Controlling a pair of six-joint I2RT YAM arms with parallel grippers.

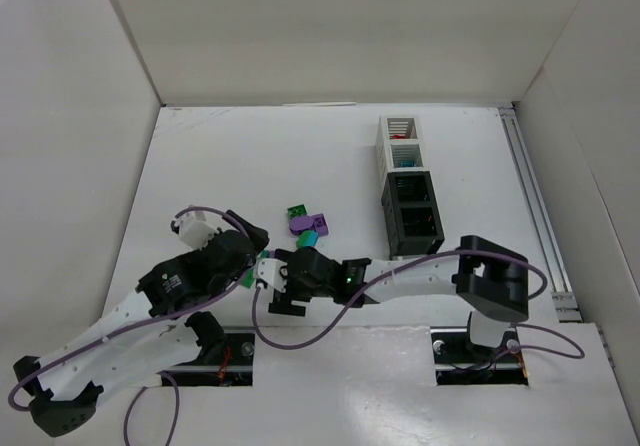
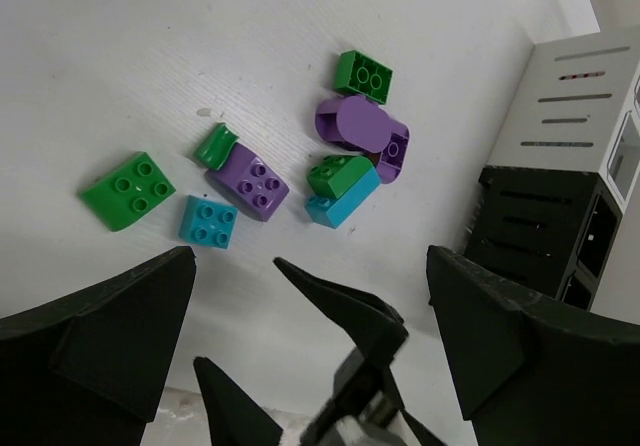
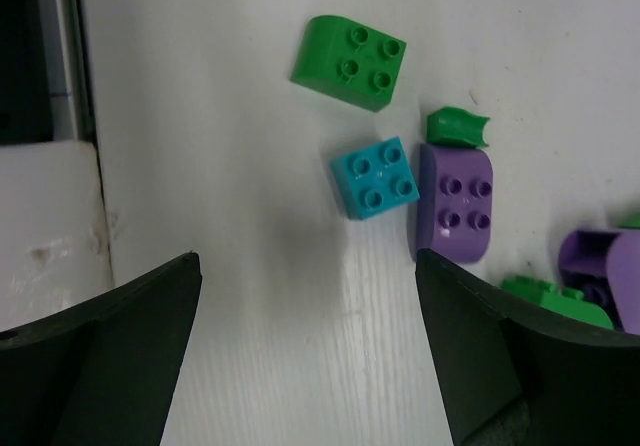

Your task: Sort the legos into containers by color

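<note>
Right gripper (image 3: 306, 266), jaws spread, just short of the cyan lego (image 3: 375, 178).

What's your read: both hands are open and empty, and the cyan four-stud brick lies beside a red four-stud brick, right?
Not red: the right wrist view shows a purple four-stud brick beside the cyan four-stud brick. The left hand and right hand are open and empty.

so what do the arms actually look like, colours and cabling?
Left arm and right arm match: white links, black joint housings, black wedge-shaped fingers. A purple cable loops loosely along each. Small green light near the right arm's wrist.
</note>
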